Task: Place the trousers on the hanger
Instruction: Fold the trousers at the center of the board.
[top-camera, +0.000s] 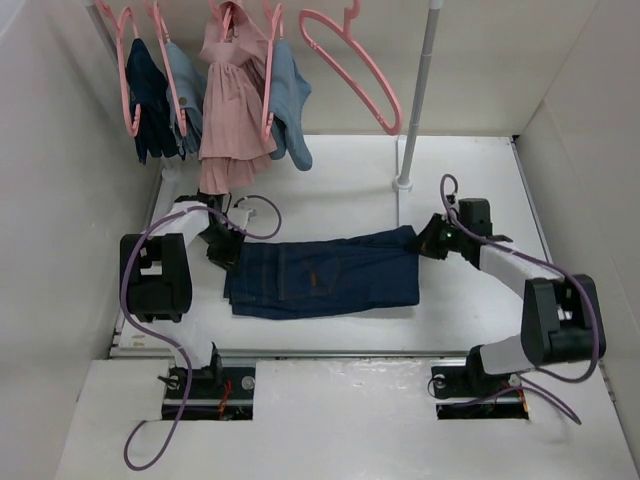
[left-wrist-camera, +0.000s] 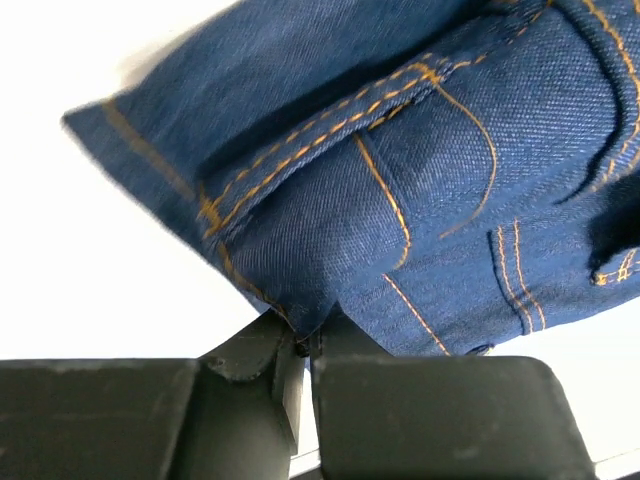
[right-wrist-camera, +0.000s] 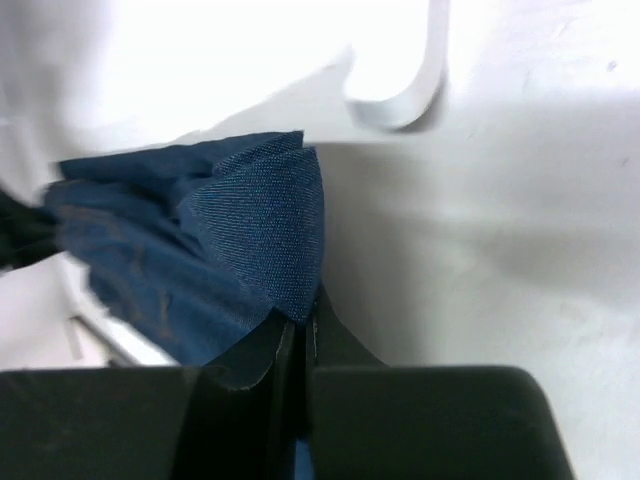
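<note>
While the folded jeans (top-camera: 325, 278) lie flat on the white surface (top-camera: 470, 310), the left fingers (left-wrist-camera: 245, 358) pinch a seamed corner at the pocket end and the right fingers (right-wrist-camera: 250, 362) pinch the opposite end. Grasp looks made; next, both should let go of the jeans.

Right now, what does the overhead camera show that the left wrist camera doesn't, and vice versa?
Only overhead: the whole folded trousers lying on the table, the right claw at their right end, the empty pink hanger and hung garments behind. Only left wrist: close-up orange stitching and the left claw pinched shut on a fabric edge. Both: the trousers, gripped at their left end.
</note>
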